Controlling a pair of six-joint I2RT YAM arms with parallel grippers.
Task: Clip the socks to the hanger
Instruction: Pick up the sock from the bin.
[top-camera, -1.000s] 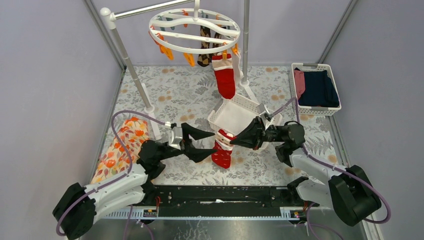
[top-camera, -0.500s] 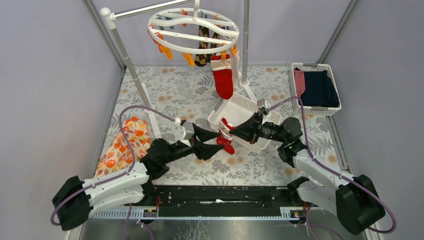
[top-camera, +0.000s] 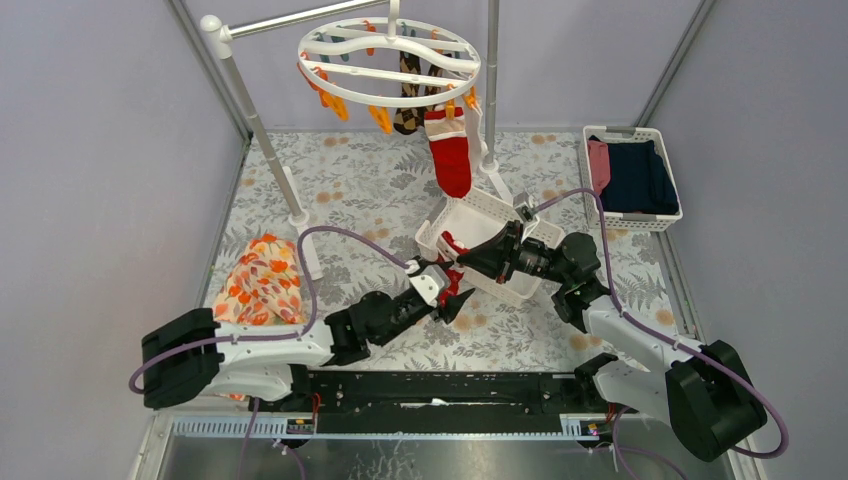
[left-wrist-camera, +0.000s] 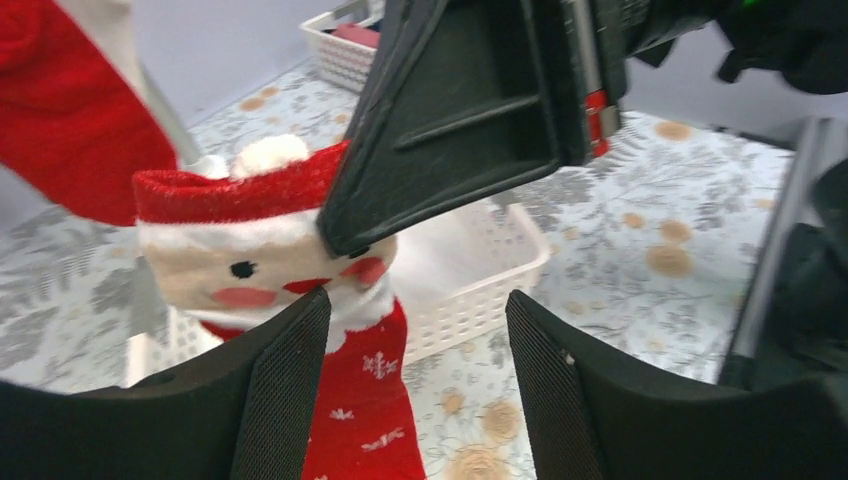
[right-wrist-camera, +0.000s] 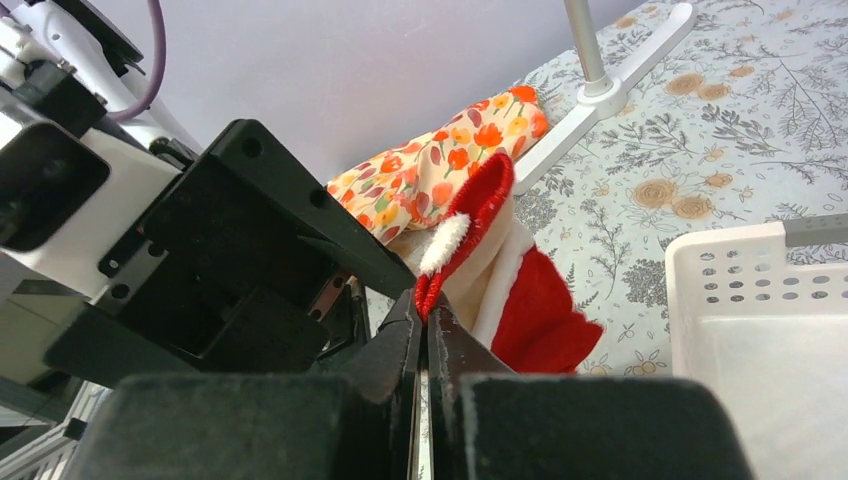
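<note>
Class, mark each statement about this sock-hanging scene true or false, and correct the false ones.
1. The right gripper is shut on the top edge of the Santa sock. True.
2. The left gripper is clamped tight on that sock. False: its jaws stand open, with the sock between them.
3. A red sock hangs from the hanger. True.
4. The basket at the far right is empty. False: it holds navy and pink clothes.
</note>
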